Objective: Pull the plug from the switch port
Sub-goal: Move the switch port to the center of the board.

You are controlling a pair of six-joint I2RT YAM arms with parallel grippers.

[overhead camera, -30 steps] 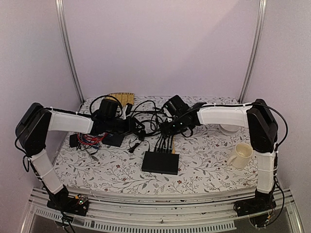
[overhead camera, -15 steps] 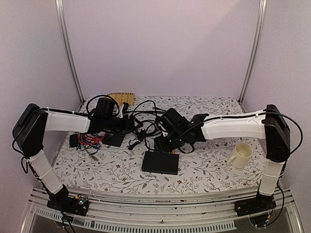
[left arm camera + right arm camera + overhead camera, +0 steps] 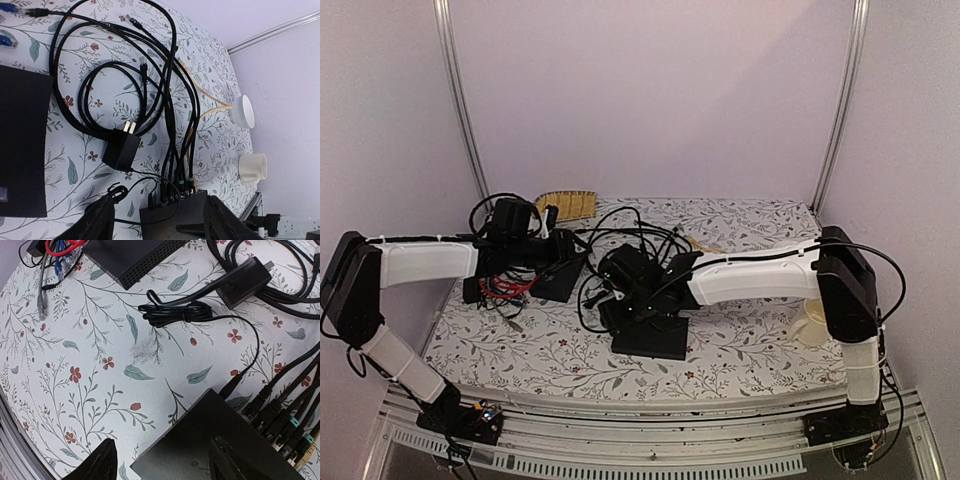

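Within the last second the right arm has swung from beyond the far edge of the flat matte-black rectangular switch (image 3: 650, 338) round to its left end. The right claw (image 3: 161, 446) now hovers over the switch's far left corner. Its 2 fingers are spread wide, with nothing between them but that corner and the flowered table (image 3: 520, 350) below.

Meanwhile the left arm has drawn back, further left of the switch, and the left claw (image 3: 159, 210) has widened. It stands apart and empty, looking toward the switch across the looped black cables (image 3: 165, 100) and the small black block-shaped power adapter (image 3: 121, 150) lying beyond the switch's left end. The thin black square slab (image 3: 22, 145) lies further left again.

The switch has not shifted. It lies flat on the table under the right claw, and the row of black plugs (image 3: 272, 420), some with teal or yellow ends, is still seated along its far edge. So nothing is pulled yet.

The left arm seems to have cleared out so that the right can take over. The right claw must next drop onto 1 plug without catching its close neighbours. The light box may slide when the claw pulls.
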